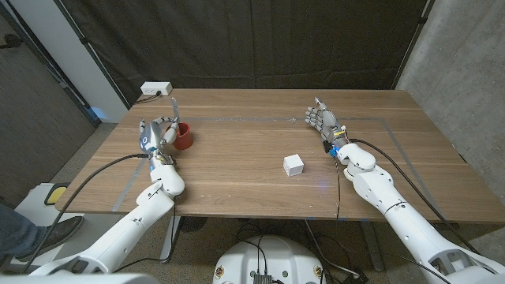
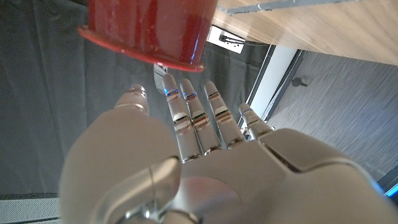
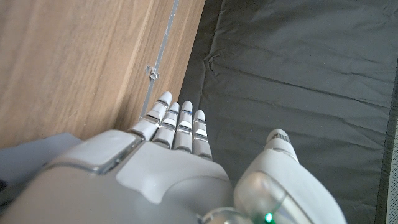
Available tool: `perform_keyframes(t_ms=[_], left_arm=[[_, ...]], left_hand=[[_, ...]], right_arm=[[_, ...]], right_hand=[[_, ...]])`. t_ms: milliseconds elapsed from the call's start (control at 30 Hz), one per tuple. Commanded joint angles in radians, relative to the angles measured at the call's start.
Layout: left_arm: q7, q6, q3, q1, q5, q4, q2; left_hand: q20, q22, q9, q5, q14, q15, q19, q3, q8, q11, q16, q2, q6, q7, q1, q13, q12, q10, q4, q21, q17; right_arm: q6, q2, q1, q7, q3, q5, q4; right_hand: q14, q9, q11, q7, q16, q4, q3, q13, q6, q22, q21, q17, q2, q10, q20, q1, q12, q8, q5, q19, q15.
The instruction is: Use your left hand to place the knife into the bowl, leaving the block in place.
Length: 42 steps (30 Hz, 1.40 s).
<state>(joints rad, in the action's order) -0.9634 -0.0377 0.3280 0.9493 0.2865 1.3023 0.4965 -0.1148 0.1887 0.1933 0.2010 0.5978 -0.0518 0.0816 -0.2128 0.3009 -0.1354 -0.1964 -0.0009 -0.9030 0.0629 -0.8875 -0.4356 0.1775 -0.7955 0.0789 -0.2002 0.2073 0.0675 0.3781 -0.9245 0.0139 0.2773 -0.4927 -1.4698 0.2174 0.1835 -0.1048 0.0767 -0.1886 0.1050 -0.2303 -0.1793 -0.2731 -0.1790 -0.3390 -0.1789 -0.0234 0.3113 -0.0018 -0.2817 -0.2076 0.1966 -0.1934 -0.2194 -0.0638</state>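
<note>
red bowl (image 1: 183, 136) sits near the table's (image 1: 237, 170) left edge, the left hand (image 1: 158, 134) against it with fingers curled on the knife (image 1: 173, 106) — long axis upright, tip up, above the bowl. left wrist view shows the bowl's rim (image 2: 143, 53) close, the blade hidden. right hand (image 1: 323, 121) stands with fingers loosely apart, holding nothing — white block (image 1: 293, 165) near it.

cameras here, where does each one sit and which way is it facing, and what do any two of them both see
Head view: fixed on the robot's head, looking down over the wooden table; both arms enter from the bottom corners, left hand at the red bowl, right hand apart, white block between.
Left wrist view: on the left wrist, looking along the palm of the left hand at the red bowl.
Right wrist view: on the right wrist, looking along the right hand past the table edge to the dark curtain.
Shared: head and left wrist views both show bowl and left hand.
</note>
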Motion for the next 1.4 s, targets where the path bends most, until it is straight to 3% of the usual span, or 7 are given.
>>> perform_keyframes(t_ms=[33, 333, 633, 1067, 1200, 1300, 1400], left_arm=[[0.101, -0.090, -0.055, 0.096, -0.016, 0.239, 0.050], [0.297, -0.188, -0.121, 0.174, -0.065, 0.452, 0.117], [0.425, -0.195, -0.165, 0.213, -0.092, 0.558, 0.158], [0.584, 0.025, -0.216, 0.211, -0.243, 0.511, 0.142], [0.670, 0.132, -0.217, 0.179, -0.338, 0.449, 0.119], [0.704, 0.164, -0.208, 0.160, -0.360, 0.430, 0.111], [0.718, 0.183, -0.196, 0.148, -0.360, 0.425, 0.105]], left_hand=[[-0.014, 0.003, 0.004, 0.008, -0.011, 0.004, 0.005, 0.003, -0.021, 0.007, -0.006, 0.009, 0.048, -0.018, 0.025, 0.007, 0.005, 0.019, 0.019, -0.010, 0.002], [-0.023, 0.004, 0.006, 0.004, -0.050, 0.035, 0.015, 0.006, -0.077, 0.042, 0.000, 0.033, 0.173, -0.032, 0.066, 0.031, -0.003, 0.116, 0.045, -0.016, 0.001], [-0.031, 0.005, 0.009, -0.004, -0.102, 0.053, 0.021, 0.017, -0.115, 0.073, 0.006, 0.043, 0.289, -0.024, 0.106, 0.051, -0.004, 0.213, 0.061, -0.019, 0.000], [-0.029, 0.005, 0.010, -0.006, -0.236, 0.078, 0.015, 0.037, -0.125, 0.120, 0.019, 0.042, 0.475, -0.037, 0.154, 0.091, 0.000, 0.367, 0.063, -0.016, -0.005], [-0.014, 0.004, 0.010, -0.005, -0.267, 0.082, 0.008, 0.042, -0.123, 0.129, 0.020, 0.043, 0.500, -0.045, 0.164, 0.098, 0.001, 0.393, 0.063, -0.013, -0.006], [-0.006, 0.003, 0.009, -0.005, -0.293, 0.087, 0.003, 0.048, -0.121, 0.156, 0.018, 0.044, 0.530, -0.046, 0.176, 0.109, -0.001, 0.435, 0.063, -0.011, -0.008], [-0.009, 0.002, 0.008, -0.004, -0.310, 0.091, 0.000, 0.051, -0.125, 0.157, 0.015, 0.044, 0.573, -0.043, 0.183, 0.120, -0.002, 0.474, 0.060, -0.011, -0.010]], right_arm=[[0.022, 0.000, -0.010, 0.009, -0.008, -0.007, -0.002], [0.043, 0.007, -0.037, 0.005, -0.020, -0.010, -0.025], [0.057, 0.011, -0.057, 0.003, -0.027, -0.013, -0.038], [0.069, 0.014, -0.065, -0.001, -0.024, -0.005, -0.053], [0.072, 0.018, -0.070, -0.008, -0.025, 0.001, -0.068], [0.074, 0.023, -0.078, -0.014, -0.029, 0.003, -0.082], [0.075, 0.028, -0.084, -0.016, -0.034, 0.002, -0.093]], right_hand=[[0.006, 0.005, -0.002, -0.005, -0.002, 0.004, -0.005, -0.004, -0.008, -0.003, 0.006, -0.003, 0.009, 0.006, 0.003, -0.005, -0.005, -0.002, 0.002, -0.007, 0.002], [0.006, 0.005, 0.002, -0.008, -0.002, 0.005, -0.004, -0.004, -0.005, -0.004, 0.009, -0.003, 0.009, 0.006, 0.003, -0.005, -0.005, -0.003, 0.002, -0.008, 0.002], [0.006, 0.005, 0.002, -0.010, -0.002, 0.005, -0.004, -0.004, -0.005, -0.004, 0.012, -0.003, 0.009, 0.006, 0.003, -0.004, -0.005, -0.003, 0.002, -0.008, 0.002], [0.005, 0.005, 0.002, -0.012, -0.001, 0.005, -0.003, -0.005, -0.005, -0.004, 0.016, -0.003, 0.009, 0.004, 0.004, -0.004, -0.004, -0.003, 0.003, -0.009, 0.002], [0.003, 0.005, 0.002, -0.012, 0.000, 0.006, -0.003, -0.005, -0.004, -0.004, 0.017, -0.003, 0.010, 0.004, 0.003, -0.004, -0.003, -0.003, 0.003, -0.009, 0.002], [0.002, 0.005, 0.006, -0.013, 0.001, 0.006, -0.003, -0.005, -0.005, -0.004, 0.018, -0.003, 0.010, 0.002, 0.003, -0.004, -0.003, -0.003, 0.003, -0.009, 0.003], [0.001, 0.005, 0.004, -0.014, 0.001, 0.006, -0.002, -0.005, -0.005, -0.004, 0.019, -0.003, 0.010, 0.002, 0.003, -0.004, -0.003, -0.003, 0.003, -0.010, 0.003]])
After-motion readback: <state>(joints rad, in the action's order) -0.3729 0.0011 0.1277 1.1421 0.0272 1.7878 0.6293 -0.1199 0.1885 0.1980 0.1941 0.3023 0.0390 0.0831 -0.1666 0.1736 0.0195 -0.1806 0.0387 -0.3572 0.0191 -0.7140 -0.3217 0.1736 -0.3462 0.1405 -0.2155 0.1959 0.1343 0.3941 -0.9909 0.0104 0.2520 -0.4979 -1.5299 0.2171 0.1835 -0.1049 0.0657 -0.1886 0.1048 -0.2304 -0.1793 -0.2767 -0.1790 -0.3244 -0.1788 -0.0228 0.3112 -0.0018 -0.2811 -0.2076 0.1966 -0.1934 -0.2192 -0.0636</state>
